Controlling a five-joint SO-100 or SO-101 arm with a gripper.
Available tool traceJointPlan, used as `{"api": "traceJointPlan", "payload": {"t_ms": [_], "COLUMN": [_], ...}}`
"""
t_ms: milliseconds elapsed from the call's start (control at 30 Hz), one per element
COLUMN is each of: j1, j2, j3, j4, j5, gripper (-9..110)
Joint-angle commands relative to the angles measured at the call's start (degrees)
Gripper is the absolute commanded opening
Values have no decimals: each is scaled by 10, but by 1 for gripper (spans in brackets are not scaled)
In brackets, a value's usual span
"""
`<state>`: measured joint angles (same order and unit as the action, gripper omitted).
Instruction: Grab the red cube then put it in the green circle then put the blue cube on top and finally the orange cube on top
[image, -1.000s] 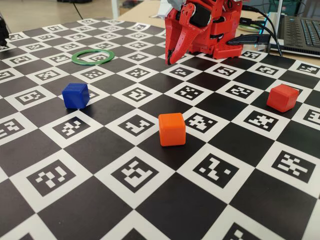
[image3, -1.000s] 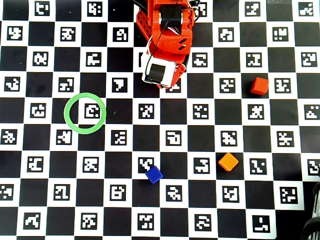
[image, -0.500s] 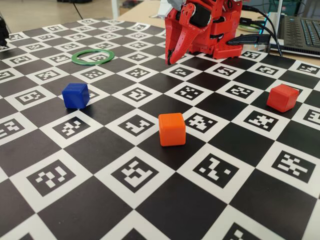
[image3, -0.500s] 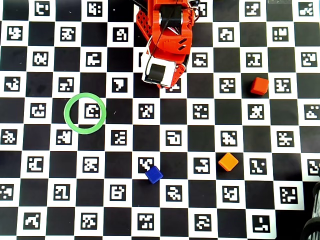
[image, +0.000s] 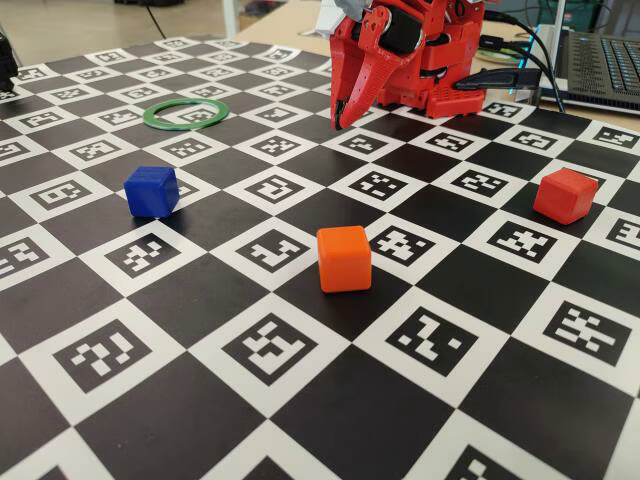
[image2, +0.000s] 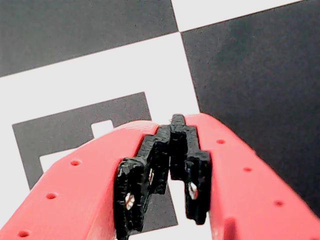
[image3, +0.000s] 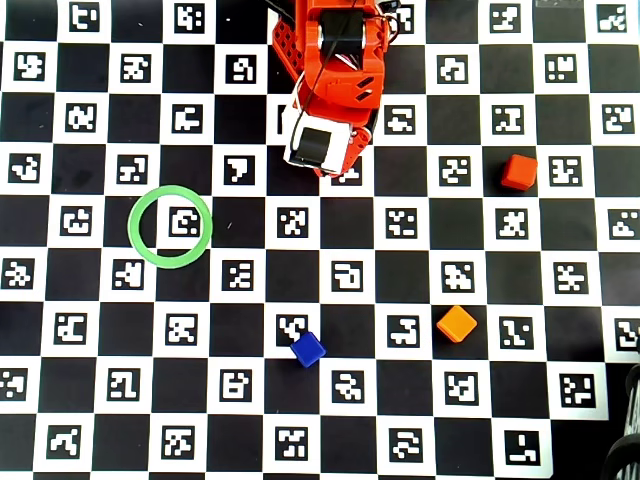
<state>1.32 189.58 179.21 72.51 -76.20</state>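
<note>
A: Start with the red cube (image3: 519, 172) — where does it sit?

B: In the overhead view it rests on the checkered counter (image3: 90, 420) toward the right edge, on a black square, well apart from everything else. In the fixed view it is at the right too (image: 565, 195), with no neighbour touching it.

A: And from the gripper?

B: The gripper (image: 337, 125) points down close to the arm's base, and the red cube lies off to its right in both those views, a little nearer the fixed camera — so I judge the coming move is a swing to that side and a reach outward. A cube has no long axis to line up with; its faces look slightly turned against the squares.

A: The jaws?

B: Together. The wrist view shows the black pads meeting at the tip (image2: 172, 131), nothing between them, only a printed marker below. They would need to part before any grasp.

A: The rest?

B: The green circle (image3: 171, 228) is on the opposite side, to the left in the overhead view, with nothing inside it. The blue cube (image3: 308, 349) and the orange cube (image3: 457, 323) stand apart, farther from the base — neither blocks the way to the red one.
</note>
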Motion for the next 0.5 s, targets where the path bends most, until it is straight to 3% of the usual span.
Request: {"api": "traceJointPlan", "payload": {"t_ms": [0, 200, 400, 467], "j1": [-7, -6, 32, 27], "j2": [29, 29, 29, 7], "j3": [24, -8, -236, -316], "j4": [49, 21, 6, 6], "j5": [-26, 40, 318, 351], "gripper": [-6, -6, 0, 3]}}
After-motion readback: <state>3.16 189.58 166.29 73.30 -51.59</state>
